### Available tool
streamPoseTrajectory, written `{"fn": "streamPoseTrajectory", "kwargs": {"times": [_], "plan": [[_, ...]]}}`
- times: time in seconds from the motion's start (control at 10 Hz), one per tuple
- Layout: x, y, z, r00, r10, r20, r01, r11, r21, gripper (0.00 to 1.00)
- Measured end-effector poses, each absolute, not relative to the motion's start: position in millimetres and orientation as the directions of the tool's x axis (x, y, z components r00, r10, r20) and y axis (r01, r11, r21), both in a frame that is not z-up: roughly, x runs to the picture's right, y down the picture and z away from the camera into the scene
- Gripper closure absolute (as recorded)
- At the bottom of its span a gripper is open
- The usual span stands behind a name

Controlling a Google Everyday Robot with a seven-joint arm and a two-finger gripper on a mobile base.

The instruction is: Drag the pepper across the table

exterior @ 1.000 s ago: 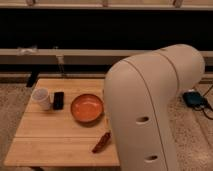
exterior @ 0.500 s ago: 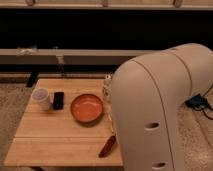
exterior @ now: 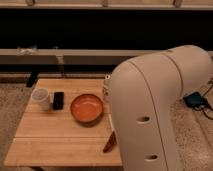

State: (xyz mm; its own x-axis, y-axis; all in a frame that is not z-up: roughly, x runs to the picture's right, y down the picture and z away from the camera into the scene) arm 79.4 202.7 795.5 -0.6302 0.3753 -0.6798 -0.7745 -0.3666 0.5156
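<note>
Camera view: pepper (exterior: 109, 143) lies near the front right edge of the wooden surface (exterior: 55, 145), just beside the big white arm (exterior: 155, 105), close in front of the orange bowl (exterior: 87, 109). White cup (exterior: 41, 98) and black phone (exterior: 58, 100) sit left. Hand hidden behind arm.

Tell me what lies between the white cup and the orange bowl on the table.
A small black object lies between cup and bowl, in the camera view. The gripper is not in view.
</note>
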Motion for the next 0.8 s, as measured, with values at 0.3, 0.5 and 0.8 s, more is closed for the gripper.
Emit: {"fn": "streamPoseTrajectory", "kwargs": {"times": [0.3,0.5,0.8], "plan": [[72.6,185.2,814.1,-0.619,0.392,-0.680,-0.783,-0.366,0.502,1.00],[70.1,174.4,823.0,-0.616,0.405,-0.676,-0.786,-0.370,0.495,1.00],[70.7,165.4,826.6,-0.617,0.415,-0.668,-0.785,-0.382,0.488,0.80]]}}
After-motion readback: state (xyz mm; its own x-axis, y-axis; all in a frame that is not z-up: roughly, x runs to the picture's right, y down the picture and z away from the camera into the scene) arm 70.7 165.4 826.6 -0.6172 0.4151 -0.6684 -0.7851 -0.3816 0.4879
